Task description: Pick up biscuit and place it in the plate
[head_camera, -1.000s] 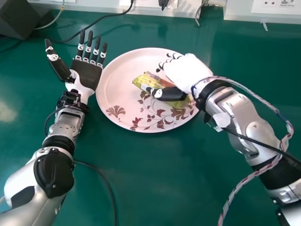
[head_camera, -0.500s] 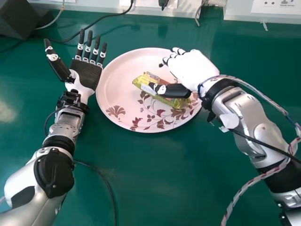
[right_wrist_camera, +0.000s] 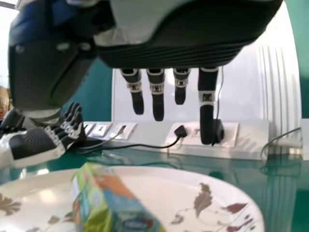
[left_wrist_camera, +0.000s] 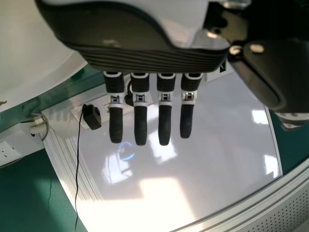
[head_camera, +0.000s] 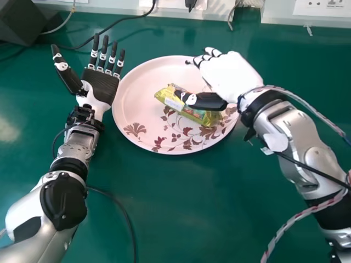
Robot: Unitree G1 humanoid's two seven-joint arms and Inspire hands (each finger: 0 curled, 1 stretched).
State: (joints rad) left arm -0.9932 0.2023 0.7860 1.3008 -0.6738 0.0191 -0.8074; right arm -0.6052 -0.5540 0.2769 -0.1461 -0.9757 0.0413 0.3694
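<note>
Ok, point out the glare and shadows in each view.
Head view: pale glare on the glossy green table near the left edge, dark shadow hugging the near rim of the pale, flower-printed round plate. Left wrist view: bright patches and a small blue arc on the glossy white panel beyond the left hand. Right wrist view: soft shine on the plate.

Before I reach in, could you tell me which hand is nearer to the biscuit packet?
The right hand: its thumb is over the packet, while the left hand lies beyond the plate's left rim.
</note>
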